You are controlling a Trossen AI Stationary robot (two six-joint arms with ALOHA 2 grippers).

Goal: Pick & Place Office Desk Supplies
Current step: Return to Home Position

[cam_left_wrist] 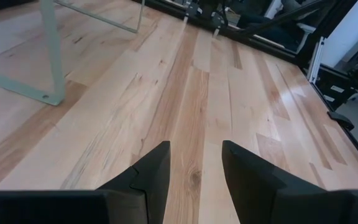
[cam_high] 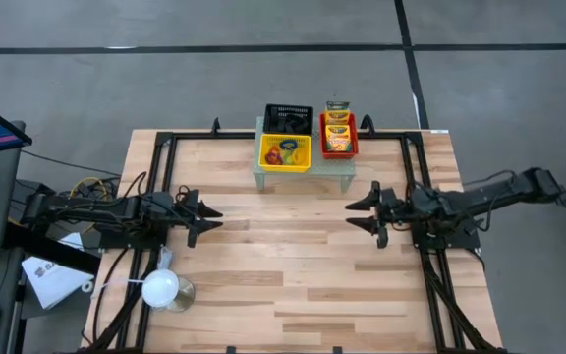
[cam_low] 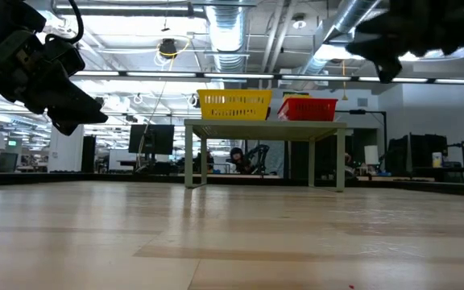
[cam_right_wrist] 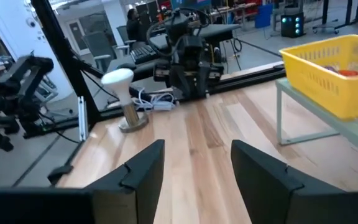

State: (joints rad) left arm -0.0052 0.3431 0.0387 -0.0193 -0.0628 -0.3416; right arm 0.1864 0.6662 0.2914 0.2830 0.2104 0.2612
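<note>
Across the wooden table point(cam_high: 293, 275) my left gripper point(cam_high: 207, 218) and right gripper point(cam_high: 359, 213) hover spread and empty, while the yellow bin point(cam_high: 284, 166), black bin point(cam_high: 289, 109) and crayon-filled red bin point(cam_high: 339, 154) sit on the shelf point(cam_high: 308, 176), so sorting looks done to me.

The shelf point(cam_high: 332, 169) stands midway along the table's point(cam_high: 293, 285) far edge. Three bins sit on it. The front-left bin point(cam_high: 262, 153) holds ring bands point(cam_high: 285, 153). The rear-left bin point(cam_high: 269, 120) just behind it holds what may be clips point(cam_high: 289, 124). The right bin point(cam_high: 323, 138) beside them holds crayon boxes point(cam_high: 338, 133), with another flat box standing at its back end. The lamp point(cam_high: 162, 288) stands by the table's left edge, nearer than the left gripper point(cam_high: 214, 218), which faces the right gripper point(cam_high: 352, 214) across the table's middle, well apart.
</note>
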